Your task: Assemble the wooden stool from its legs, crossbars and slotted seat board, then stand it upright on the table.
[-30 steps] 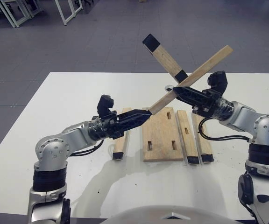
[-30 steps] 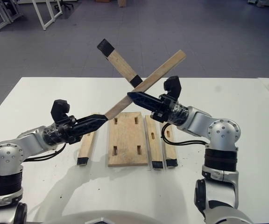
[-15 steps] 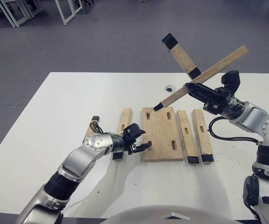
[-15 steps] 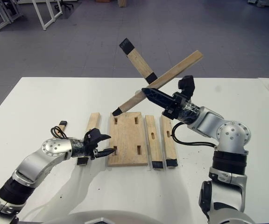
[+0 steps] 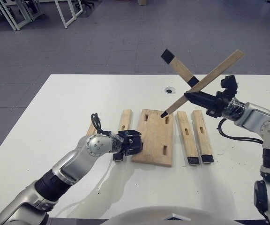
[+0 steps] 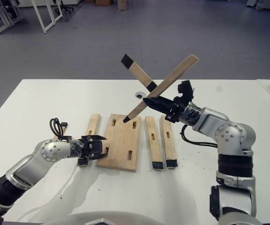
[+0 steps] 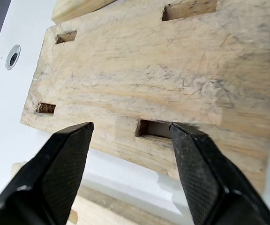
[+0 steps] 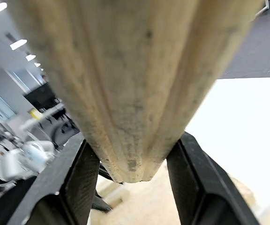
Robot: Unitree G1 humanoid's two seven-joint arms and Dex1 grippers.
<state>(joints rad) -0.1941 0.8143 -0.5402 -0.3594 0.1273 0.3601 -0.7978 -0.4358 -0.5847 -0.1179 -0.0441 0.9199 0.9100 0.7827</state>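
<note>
Left gripper (image 5: 133,143): gaping apart, arriving at seat board's (image 5: 154,140) left edge.
Seat board: lying on table (image 5: 55,108), turning askew.
Right gripper (image 5: 190,95): staying clamped on crossed legs (image 5: 217,71), dipping them boardward.

On table (image 5: 46,108), board (image 5: 153,138) at middle; leg (image 5: 124,121) just left, left gripper (image 5: 134,143) at board's near-left edge; two legs (image 5: 185,136) side by side right; crossed pair (image 5: 214,70) above, in right gripper (image 5: 187,95).

White table (image 5: 55,103) w/ seat board (image 5: 153,140) (lying askew) & wood strips (image 5: 185,136).
</note>
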